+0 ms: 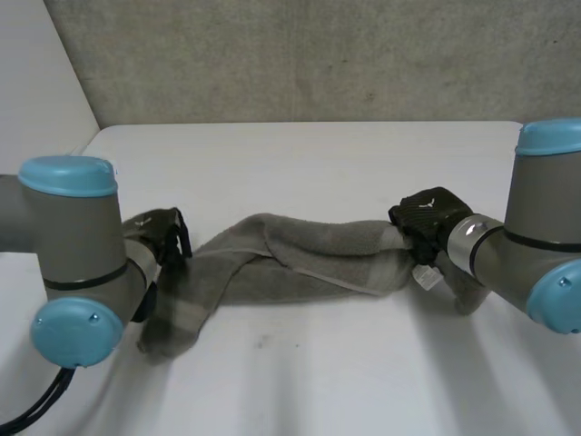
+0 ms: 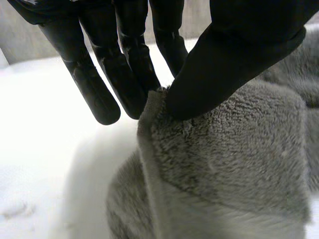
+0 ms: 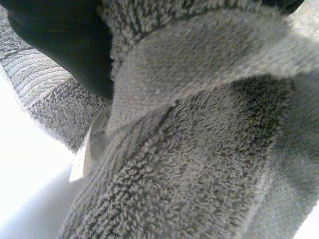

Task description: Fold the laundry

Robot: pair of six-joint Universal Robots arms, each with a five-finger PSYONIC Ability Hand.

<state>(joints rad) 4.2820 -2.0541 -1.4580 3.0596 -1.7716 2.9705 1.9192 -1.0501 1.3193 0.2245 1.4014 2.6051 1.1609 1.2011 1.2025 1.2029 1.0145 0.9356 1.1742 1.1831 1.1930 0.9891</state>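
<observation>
We see the left hand (image 2: pixel 239 50) pinching one end of the towel (image 1: pixel 309 259), the right hand (image 1: pixel 427 216) clutching the other (a twisted rope on the desk (image 1: pixel 300 163)), nothing folded yet.

Fluffy terry-cloth towel (image 1: pixel 300 259), smooth matt table (image 1: pixel 318 163)

White table (image 1: pixel 300 154) against a rough grey concrete wall (image 1: pixel 318 54)

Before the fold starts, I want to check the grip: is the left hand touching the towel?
Touching. In the left wrist view the thumb of the left hand pinches the towel edge against its fingers.
</observation>
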